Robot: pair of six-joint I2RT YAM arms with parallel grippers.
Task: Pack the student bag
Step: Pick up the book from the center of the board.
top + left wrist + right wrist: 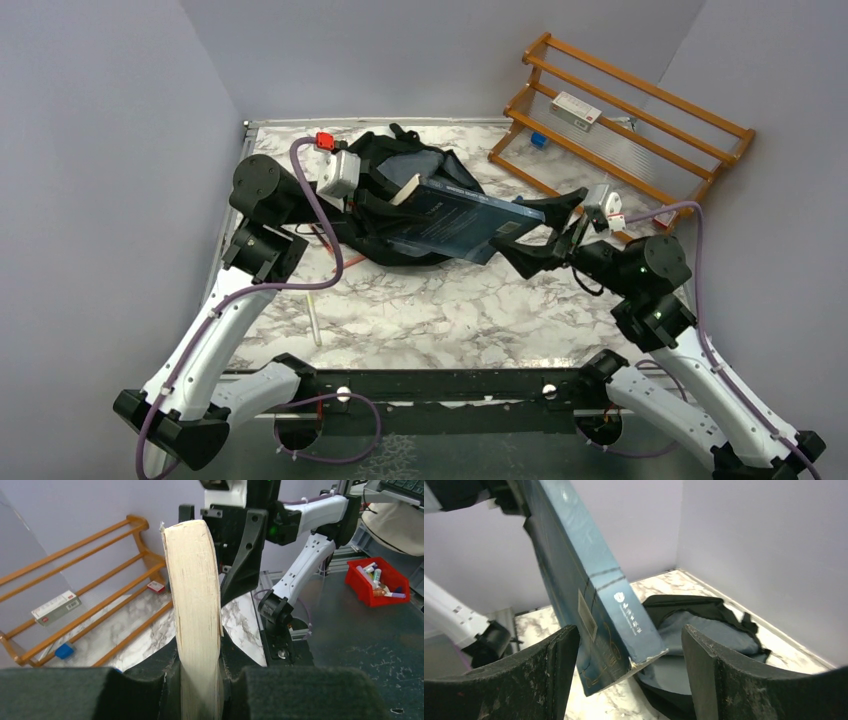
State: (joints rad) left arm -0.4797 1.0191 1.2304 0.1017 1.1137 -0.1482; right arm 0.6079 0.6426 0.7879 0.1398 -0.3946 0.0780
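Holding book (465, 225) above the student bag (425, 165), which lies open at the table's (450, 310) far edge. Left gripper (200, 685) clamped on its page edge; right gripper (629, 635) straddles the lower corner, jaws apart. Handover step, I judge: next, close the right gripper on the book.

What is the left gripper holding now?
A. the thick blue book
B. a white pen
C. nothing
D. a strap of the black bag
A: in the left wrist view the left gripper is closed on the blue book, whose pale page edge stands between its two fingers.
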